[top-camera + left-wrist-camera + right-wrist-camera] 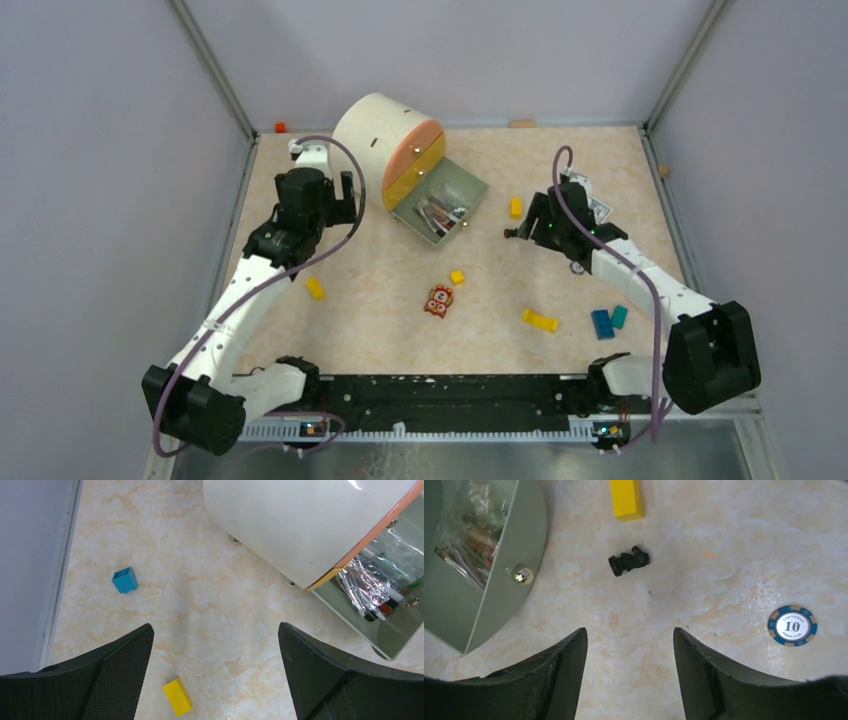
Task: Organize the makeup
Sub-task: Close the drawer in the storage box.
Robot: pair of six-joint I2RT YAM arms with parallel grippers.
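Note:
The makeup [440, 212] lies as pencil-like sticks in a clear crinkled bag inside the open green drawer [472, 187] of a round white organizer [375, 130]. The left wrist view shows the same sticks [375, 592] at its right edge, and the right wrist view shows them [466, 535] at its upper left. My left gripper [345, 195] [215, 635] hangs open over bare table just left of the organizer. My right gripper [526, 224] [630, 632] stands open to the right of the drawer, holding nothing. A small black knobby piece [629, 561] lies just ahead of it.
Yellow blocks lie scattered [316, 288] [457, 277] [540, 320] [516, 207]; one [177, 696] is under my left jaws. An orange-red toy figure [438, 300] sits mid-table. Blue blocks [602, 323] [125, 579] and a poker chip [792, 625] lie about. Walls enclose the table.

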